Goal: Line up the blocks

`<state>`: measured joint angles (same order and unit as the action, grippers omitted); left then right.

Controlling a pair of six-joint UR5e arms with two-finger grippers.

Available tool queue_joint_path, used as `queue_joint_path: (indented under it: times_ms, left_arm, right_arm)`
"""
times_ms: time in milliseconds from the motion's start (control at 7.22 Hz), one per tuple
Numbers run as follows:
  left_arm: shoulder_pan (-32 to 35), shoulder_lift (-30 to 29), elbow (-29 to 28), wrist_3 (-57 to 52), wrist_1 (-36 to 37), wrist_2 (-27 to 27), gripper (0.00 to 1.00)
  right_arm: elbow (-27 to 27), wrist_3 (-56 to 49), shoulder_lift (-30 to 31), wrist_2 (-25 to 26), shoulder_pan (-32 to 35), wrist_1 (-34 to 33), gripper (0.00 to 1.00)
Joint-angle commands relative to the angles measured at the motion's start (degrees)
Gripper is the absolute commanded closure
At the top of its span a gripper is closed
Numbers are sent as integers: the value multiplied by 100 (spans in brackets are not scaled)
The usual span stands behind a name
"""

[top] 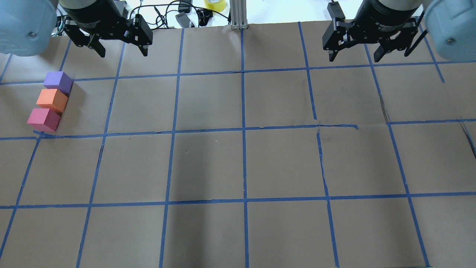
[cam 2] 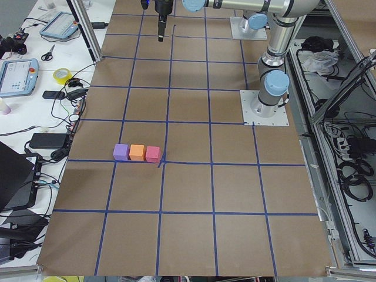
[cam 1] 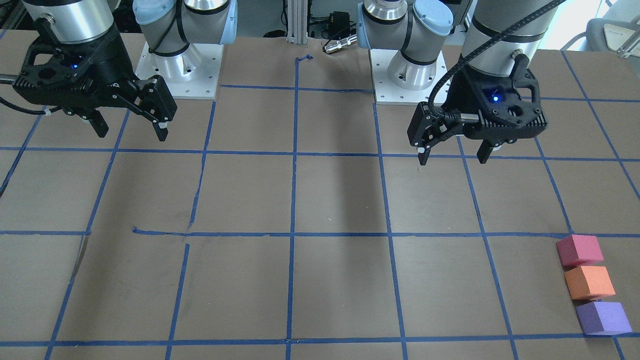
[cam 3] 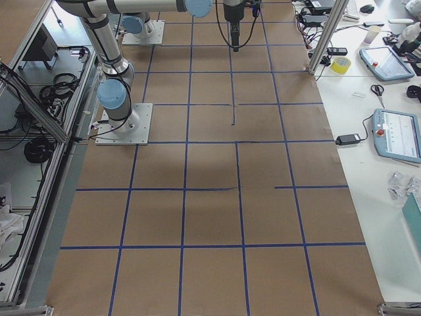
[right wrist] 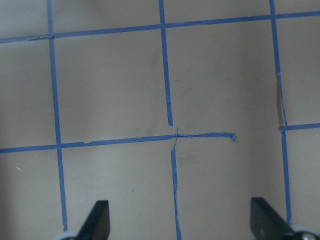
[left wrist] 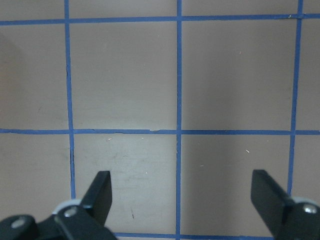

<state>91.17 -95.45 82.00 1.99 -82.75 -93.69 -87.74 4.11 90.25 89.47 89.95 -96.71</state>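
Note:
Three blocks lie in a touching row on the brown table at my left side: purple (top: 57, 82), orange (top: 52, 99), pinkish-red (top: 43, 119). In the front view they show at the lower right: pinkish-red (cam 1: 579, 250), orange (cam 1: 589, 282), purple (cam 1: 601, 317). In the left side view they are purple (cam 2: 121, 152), orange (cam 2: 137, 152), pinkish-red (cam 2: 153, 154). My left gripper (top: 122, 53) (cam 1: 452, 150) hangs open and empty above the table, nearer to me than the row and to its right. My right gripper (top: 354, 58) (cam 1: 131, 134) hangs open and empty on the other side. Both wrist views show only open fingers (left wrist: 102, 192) (right wrist: 97, 217) over bare paper.
Blue tape lines (top: 243, 130) divide the brown paper into squares. The two arm bases (cam 1: 177, 75) (cam 1: 415, 75) stand at the robot's edge. An aluminium post (top: 238, 15), cables and a yellow tape roll (top: 215, 4) lie past the far edge. Side benches hold tablets (cam 2: 17, 76).

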Motion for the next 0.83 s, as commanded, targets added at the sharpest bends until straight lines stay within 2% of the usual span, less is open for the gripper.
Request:
queue_joint_path:
  times_ms: [0, 693]
  left_arm:
    - [-47, 18, 35, -5, 57, 0, 0]
    - [-56, 18, 27, -5, 57, 0, 0]
  right_arm:
    - [3, 2, 150, -78, 5, -6, 0]
    - [-6, -42, 186, -157, 5, 12, 0]
